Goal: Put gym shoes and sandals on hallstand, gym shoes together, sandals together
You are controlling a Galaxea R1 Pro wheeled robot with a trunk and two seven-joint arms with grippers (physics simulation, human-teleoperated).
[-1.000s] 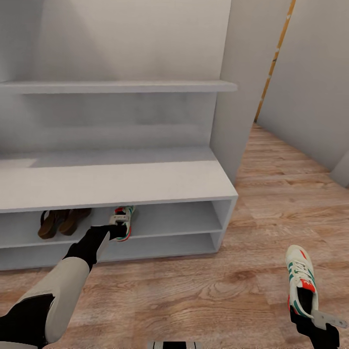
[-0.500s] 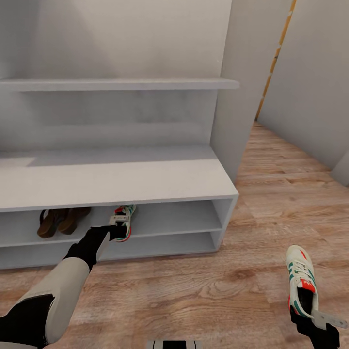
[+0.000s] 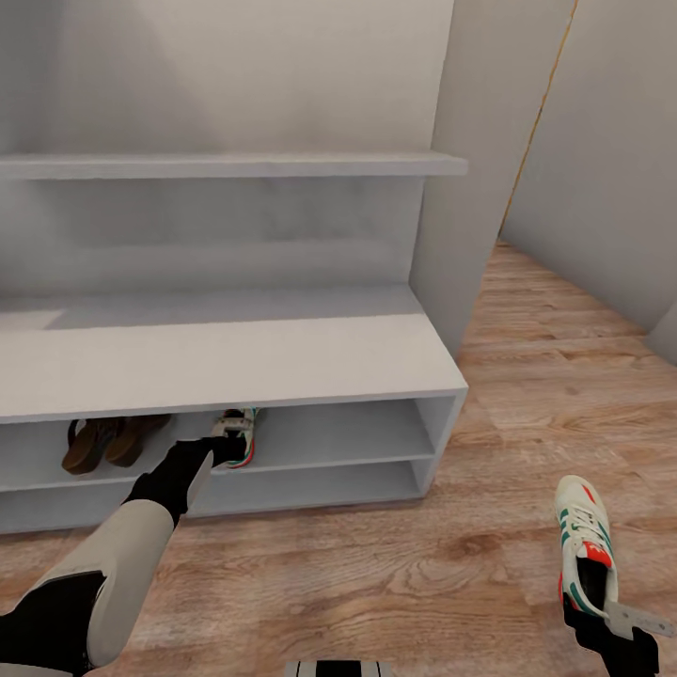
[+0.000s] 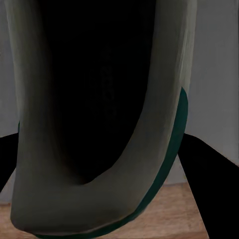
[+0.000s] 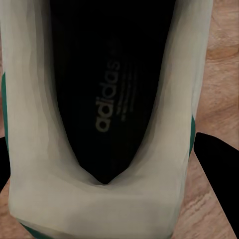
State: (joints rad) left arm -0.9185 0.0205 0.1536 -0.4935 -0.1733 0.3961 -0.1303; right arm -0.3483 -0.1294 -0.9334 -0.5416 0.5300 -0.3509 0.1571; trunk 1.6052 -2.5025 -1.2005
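One gym shoe lower left on hallstand upper open shelf, toe hidden under bench top, left gripper clamped on heel, two sandals part-hidden beside; other gym shoe lower right, heel pinched by right gripper, frame-cropped, above corridor floor.

Pale grey plaster walls enclosed the space, evenly lit with soft shadows. A tall white-grey vertical panel stood at the right, and beyond it another plain grey wall ran off at an angle. A thin orange-yellow strip showed along the edge between them. Light brown wood-plank laminate flooring, with visible grain, stretched rightward into the passage.
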